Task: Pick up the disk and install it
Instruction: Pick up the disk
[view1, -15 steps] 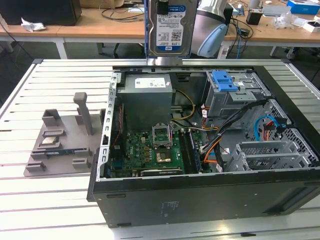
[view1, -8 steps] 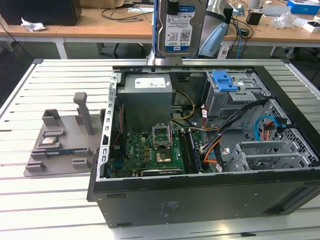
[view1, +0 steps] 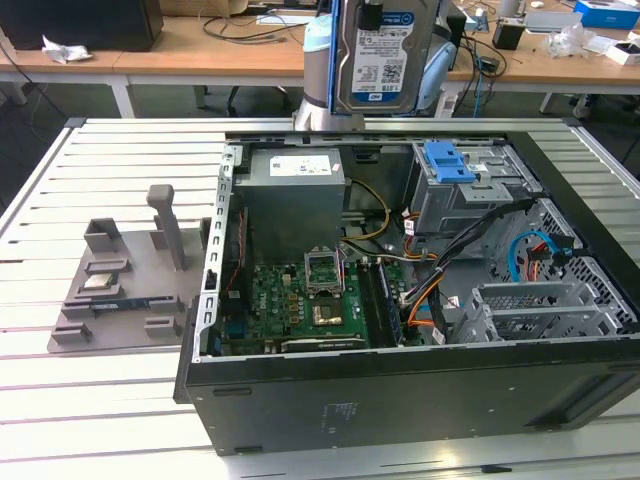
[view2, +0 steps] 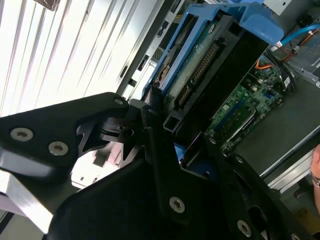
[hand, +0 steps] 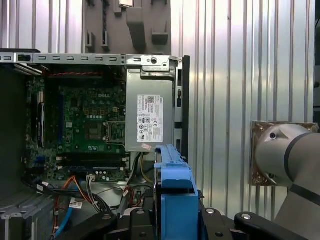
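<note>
We see the disk held upright at the top centre of the exterior view, its white-and-blue label facing the camera. It is lifted clear of the open computer case and appears in the frame just above the grey power supply. In the first wrist view the gripper is clamped on the disk's blue carrier rail, with its black fingers pressed to either side. In the exterior view a bare blue bracket sits on the drive cage to the lower right of the disk, and a grey parts fixture lies on the slatted table at the left of the frame.
</note>
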